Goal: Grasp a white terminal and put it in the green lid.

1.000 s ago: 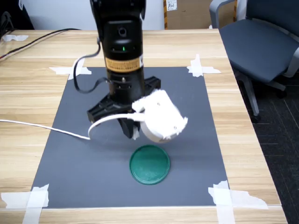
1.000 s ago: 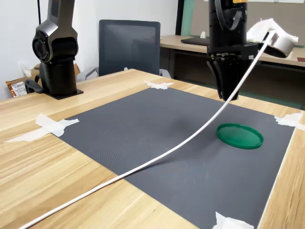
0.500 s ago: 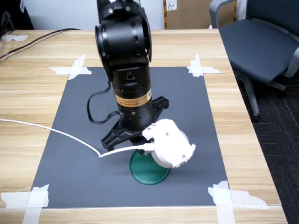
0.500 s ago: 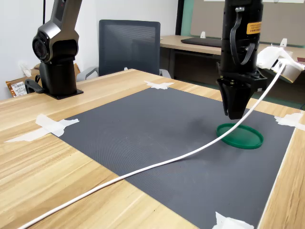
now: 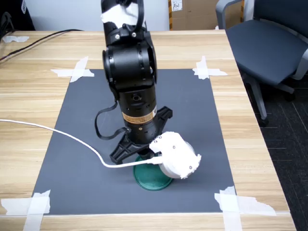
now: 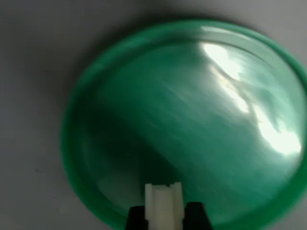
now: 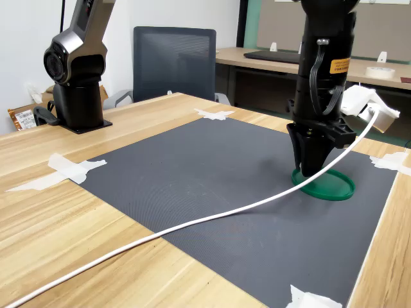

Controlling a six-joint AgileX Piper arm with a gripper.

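The tiny white blocky plastic terminal (image 6: pixel 163 207) sat pinched in the tool (image 6: pixel 164 216), right over the flat round green plastic lid (image 6: pixel 192 120) on the grey mat (image 5: pixel 72 163). It looked nearly done; only letting go was left.

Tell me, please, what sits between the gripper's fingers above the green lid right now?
In the wrist view, the white terminal is pinched in the gripper, just over the green lid. Both exterior views hide it behind the arm.
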